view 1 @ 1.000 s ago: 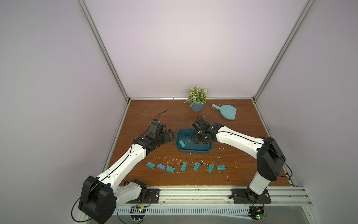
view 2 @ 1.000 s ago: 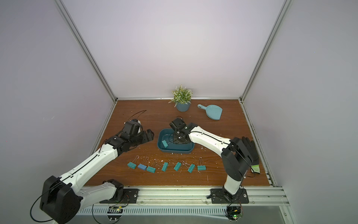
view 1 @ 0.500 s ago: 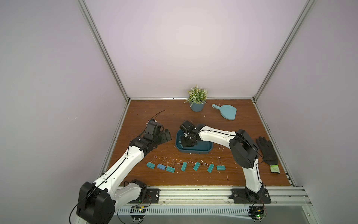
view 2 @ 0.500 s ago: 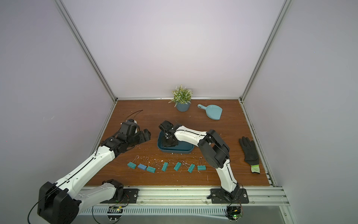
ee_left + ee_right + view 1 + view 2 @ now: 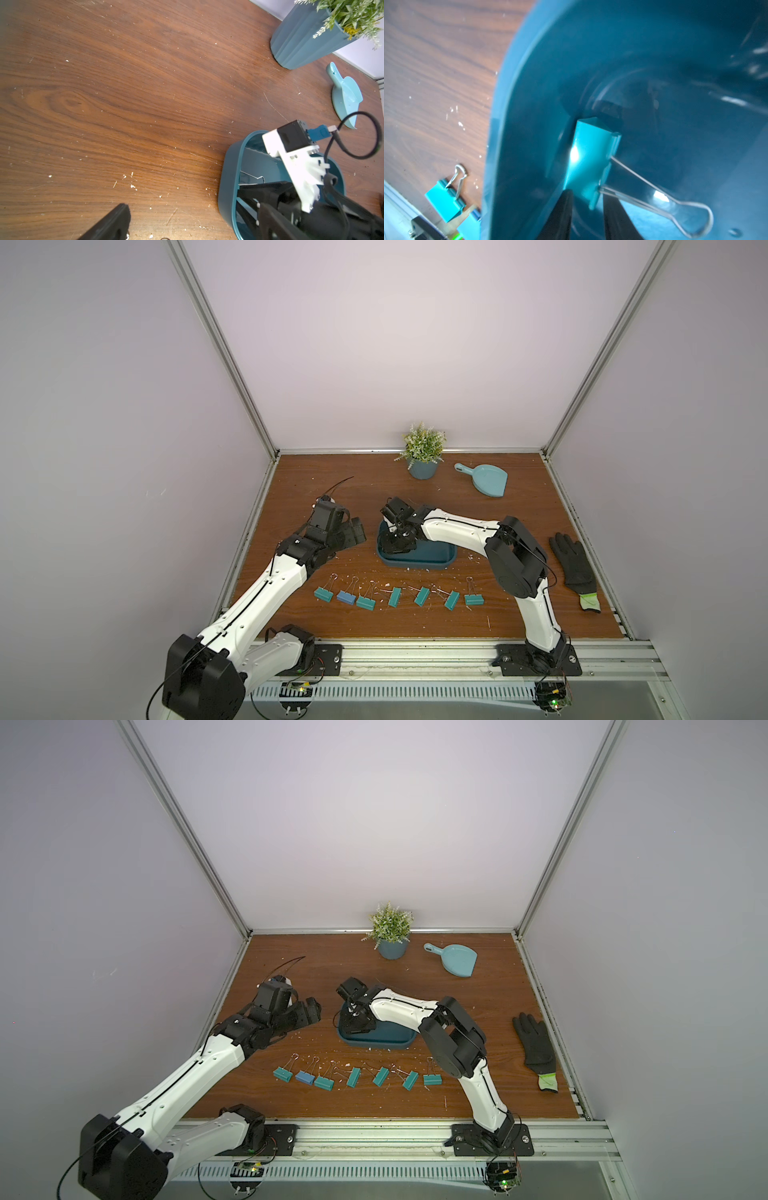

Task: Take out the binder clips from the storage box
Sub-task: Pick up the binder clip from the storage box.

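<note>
The dark teal storage box (image 5: 432, 564) (image 5: 382, 1043) sits mid-table. My right gripper (image 5: 392, 545) (image 5: 355, 1025) reaches down into its left end. In the right wrist view one teal binder clip (image 5: 589, 153) leans on the box wall (image 5: 512, 104). Its near end lies between my right gripper's (image 5: 588, 199) black fingers, which stand slightly apart. Its wire handle (image 5: 251, 178) shows in the left wrist view. Several more binder clips lie in a row in front of the box, one of them blue (image 5: 345, 596) (image 5: 305, 1077). My left gripper (image 5: 359, 531) (image 5: 191, 228) hangs open and holds nothing, left of the box.
A potted plant (image 5: 423, 467) and a light blue dustpan (image 5: 488, 484) stand at the back. A black glove (image 5: 573, 564) lies by the right wall. White crumbs dot the wooden table (image 5: 316, 489) around the box and clip row.
My right gripper has moved from the box's middle to its left end, onto the clip. Its elbow swung inward and uncovered the glove. The left arm barely shifted.
</note>
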`<state>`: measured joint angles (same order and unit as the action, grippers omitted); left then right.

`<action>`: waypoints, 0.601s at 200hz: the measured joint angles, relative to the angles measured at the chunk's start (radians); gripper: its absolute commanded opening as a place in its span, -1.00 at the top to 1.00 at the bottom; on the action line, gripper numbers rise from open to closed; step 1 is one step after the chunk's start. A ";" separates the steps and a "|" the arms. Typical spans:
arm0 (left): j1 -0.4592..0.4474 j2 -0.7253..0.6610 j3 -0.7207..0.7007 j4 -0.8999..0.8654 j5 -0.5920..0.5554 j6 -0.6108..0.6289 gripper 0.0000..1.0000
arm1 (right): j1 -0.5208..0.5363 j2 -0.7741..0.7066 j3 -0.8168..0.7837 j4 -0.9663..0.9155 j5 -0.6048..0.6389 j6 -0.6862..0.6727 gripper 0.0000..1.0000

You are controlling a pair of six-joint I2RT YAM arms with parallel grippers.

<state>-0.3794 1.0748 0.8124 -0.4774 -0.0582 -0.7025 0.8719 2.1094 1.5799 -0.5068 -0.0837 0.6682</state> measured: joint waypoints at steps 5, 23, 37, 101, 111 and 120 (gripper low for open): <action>0.000 -0.001 0.000 0.000 0.000 0.000 -0.99 | -0.006 0.000 0.000 0.000 0.010 0.000 0.30; 0.000 -0.001 0.000 -0.001 0.000 0.000 -0.99 | -0.037 0.000 -0.002 -0.006 0.054 -0.016 0.24; 0.000 -0.001 0.000 -0.002 0.000 0.000 -0.99 | -0.063 0.000 -0.002 -0.014 0.088 -0.027 0.23; 0.000 -0.001 0.000 -0.002 0.000 0.000 -0.99 | -0.095 -0.019 -0.004 -0.035 0.131 -0.097 0.22; 0.000 -0.001 0.000 -0.002 0.000 0.000 -0.99 | -0.094 -0.026 -0.004 -0.035 0.131 -0.108 0.23; 0.000 -0.001 0.000 -0.002 0.000 0.000 -0.99 | -0.094 -0.031 -0.004 -0.036 0.131 -0.118 0.23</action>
<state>-0.3794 1.0737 0.8124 -0.4793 -0.0586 -0.7029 0.7776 2.0785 1.5761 -0.5426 0.0471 0.5503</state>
